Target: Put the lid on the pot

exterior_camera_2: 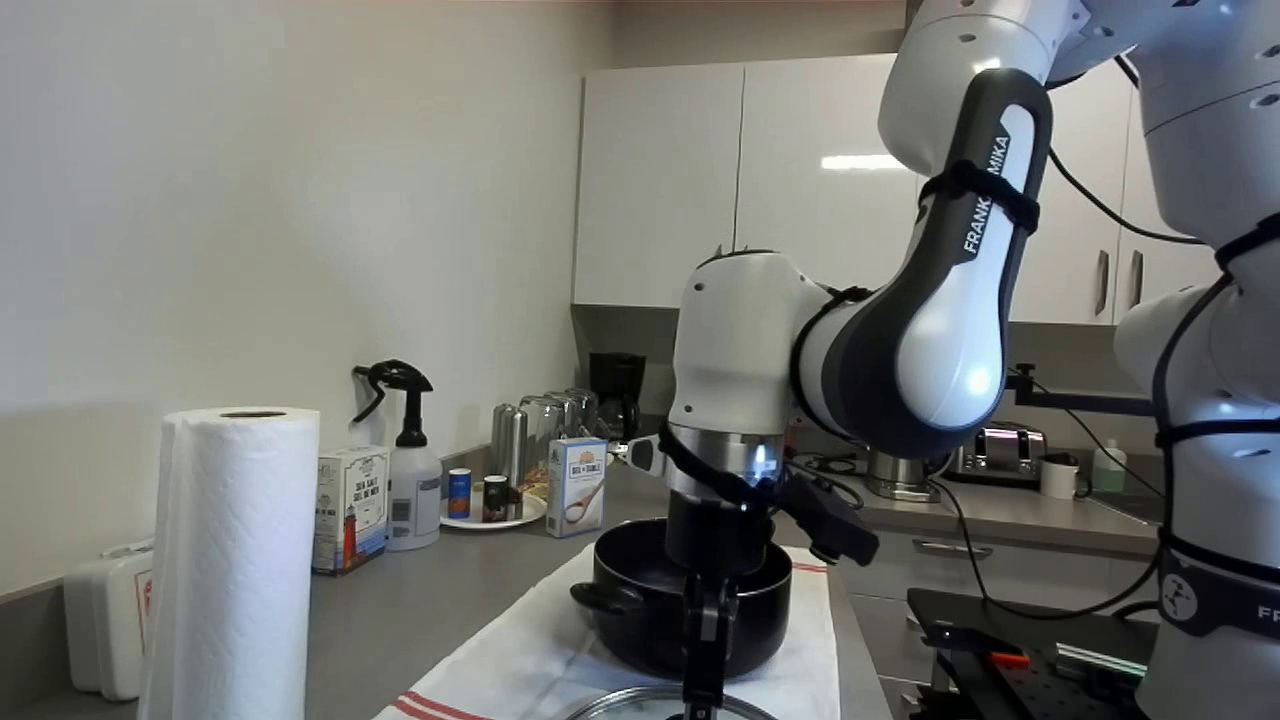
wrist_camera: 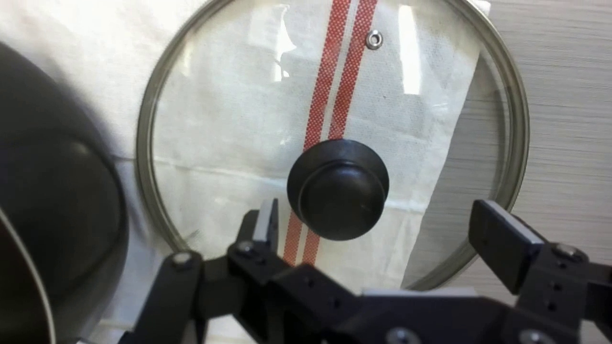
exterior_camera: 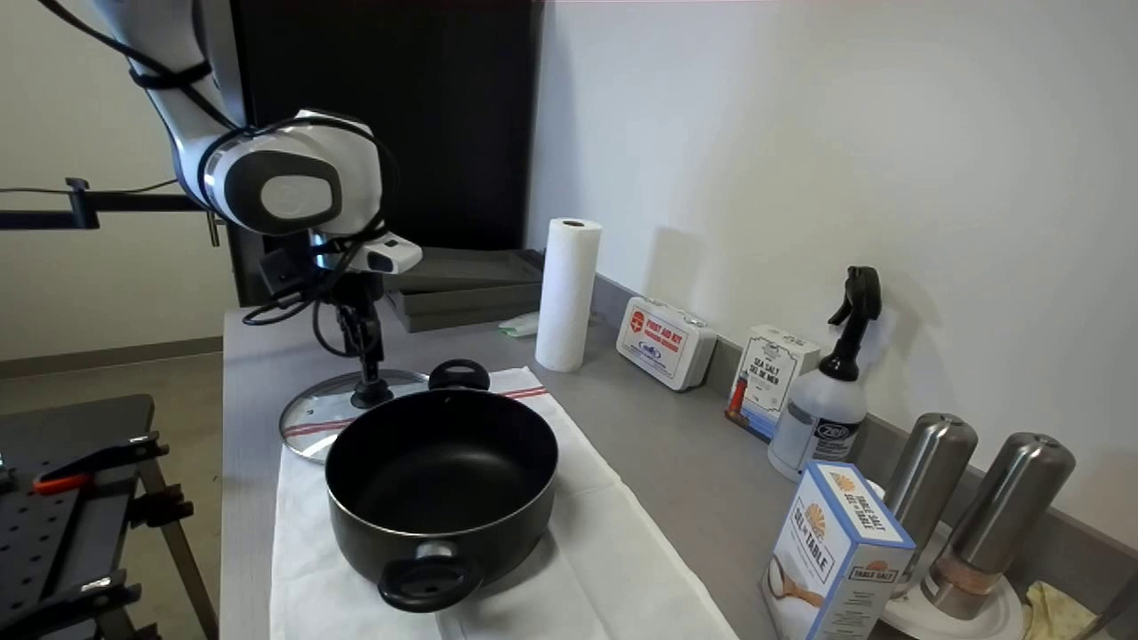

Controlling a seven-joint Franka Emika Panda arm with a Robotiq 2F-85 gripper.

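The glass lid point(wrist_camera: 215, 110) lies flat on the table point(wrist_camera: 569, 143), mostly over a white cloth point(wrist_camera: 110, 43); just beside the lid stands the black pot point(exterior_camera: 444, 524), open-topped; over the lid, the tool point(wrist_camera: 377, 229) points down near its knob point(wrist_camera: 342, 203), jaws spread wide, holding nothing

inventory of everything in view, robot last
striped cloth towel: 1, white-red, on grey counter
round glass lid: 1, clear, mostly over towel
wide round pot: 1, black, on towel
paper towel roll: 1, white, counter
first aid kit: 1, white, counter
cardboard salt boxes: 2, white-blue, counter
spray bottle: 1, white-black, counter
round plate: 1, white, counter
steel grinders: 2, silver, plate
small shakers: 2, blue and black, plate
flat boxes: count unclear, grey, counter
side table: 1, dark, beside counter
cabinets: several, white, background
toaster: 1, silver, background
other kitchenware: count unclear, mixed, background
robot arm: 1, white-black, above lid
fingers: 2, black, open above lid
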